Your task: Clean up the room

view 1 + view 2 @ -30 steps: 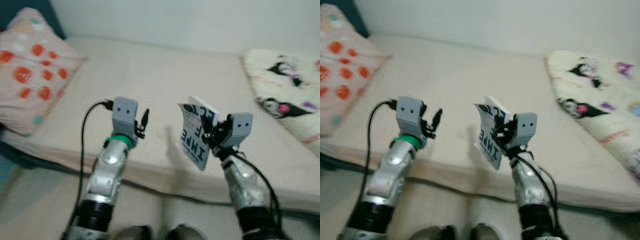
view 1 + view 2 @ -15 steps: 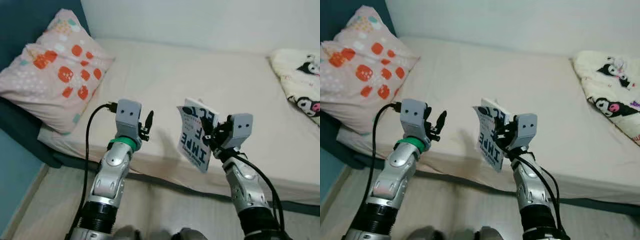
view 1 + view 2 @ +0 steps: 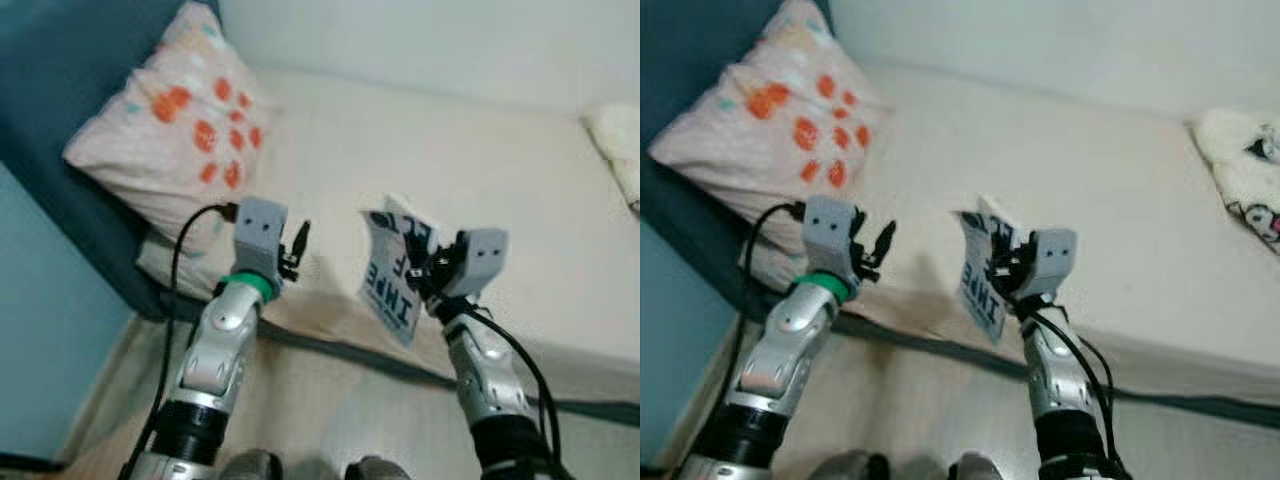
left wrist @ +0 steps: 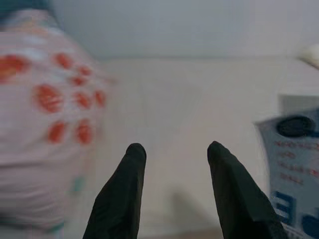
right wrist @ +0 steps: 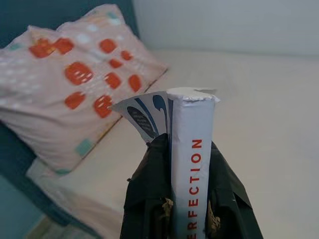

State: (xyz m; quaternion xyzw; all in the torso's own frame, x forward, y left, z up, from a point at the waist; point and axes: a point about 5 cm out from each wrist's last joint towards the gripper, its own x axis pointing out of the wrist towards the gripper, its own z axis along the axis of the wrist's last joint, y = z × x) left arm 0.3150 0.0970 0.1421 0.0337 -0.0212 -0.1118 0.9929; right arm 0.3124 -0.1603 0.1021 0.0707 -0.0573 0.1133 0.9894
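My right gripper [image 3: 428, 274] is shut on a light blue paperback book [image 3: 394, 280] with dark letters on its cover, held upright above the near edge of the bed. In the right wrist view the book's white spine [image 5: 191, 164] with red lettering stands between the black fingers [image 5: 149, 194]. My left gripper [image 3: 296, 248] is raised beside it at the same height, open and holding nothing. In the left wrist view its two fingers [image 4: 124, 189] stand apart, and the book [image 4: 294, 164] shows at the side.
A beige bed [image 3: 470, 160] runs across in front of me. A pink pillow with orange spots [image 3: 175, 130] leans on a dark blue headboard [image 3: 70, 90] at the left. A cartoon-print blanket [image 3: 1245, 170] lies at the right. Pale floor [image 3: 330, 400] lies below.
The camera has turned to the left: pillow and headboard moved toward the middle, the blanket slid off to the right. Both arms keep their pose, the book still held.
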